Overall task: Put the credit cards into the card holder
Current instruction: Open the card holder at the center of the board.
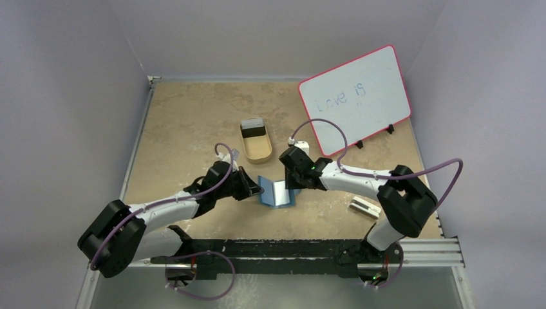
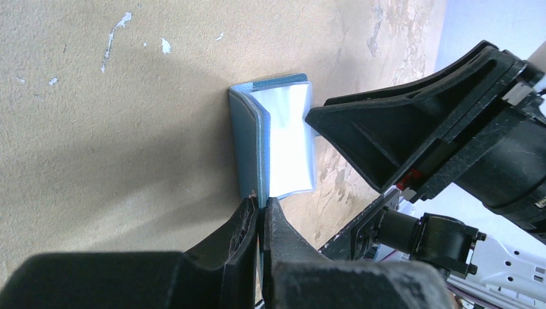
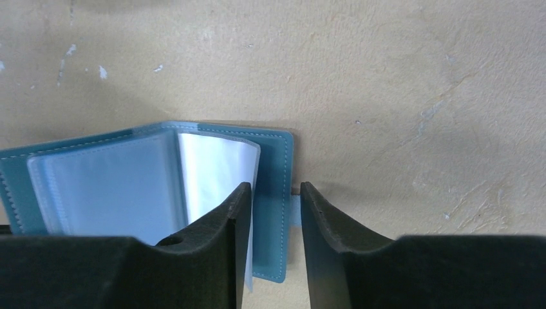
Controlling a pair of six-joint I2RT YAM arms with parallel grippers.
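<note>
I see the card holder (image 1: 275, 192) open on the table (image 1: 193, 122), my left gripper (image 2: 261, 206) clenched on one cover and my right gripper (image 3: 275, 193) released astride the other, with the cards (image 1: 253, 129) unloaded in the tray (image 1: 257, 154).

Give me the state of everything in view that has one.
Card holder: open, clear sleeves showing.
Left end effector: shut on the edge of one cover.
Right end effector: open, straddling the other cover's edge.
Tray: holding cards.
Whiteboard: propped up, faint writing on it.
</note>
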